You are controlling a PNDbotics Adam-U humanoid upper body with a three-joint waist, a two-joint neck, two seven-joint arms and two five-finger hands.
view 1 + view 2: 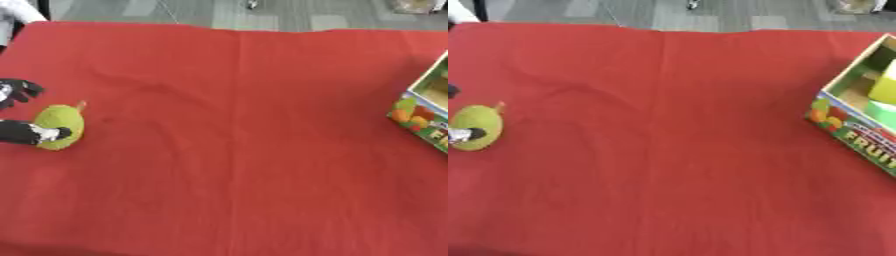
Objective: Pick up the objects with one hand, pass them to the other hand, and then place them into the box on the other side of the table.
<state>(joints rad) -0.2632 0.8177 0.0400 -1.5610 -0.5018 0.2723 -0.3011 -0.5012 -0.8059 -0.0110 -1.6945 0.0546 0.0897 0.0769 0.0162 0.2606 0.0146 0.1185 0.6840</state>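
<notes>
Left hand (26,131) is open at green toy fruit (63,125) at counter's (236,150) left edge; fruit box (859,115) lies far right; right hand is not seen.

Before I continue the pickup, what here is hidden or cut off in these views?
- Left robot hand: left eye view's left edge cuts off the palm; only fingers at the green fruit show.
- Right robot hand: in no view.
- Box: cut by the right edge; far compartments unseen.
- Box contents: blurred yellow and green shapes, unidentifiable.

box (852,131) side panel: "fruit" in yellow letters; smaller line above unreadable.
</notes>
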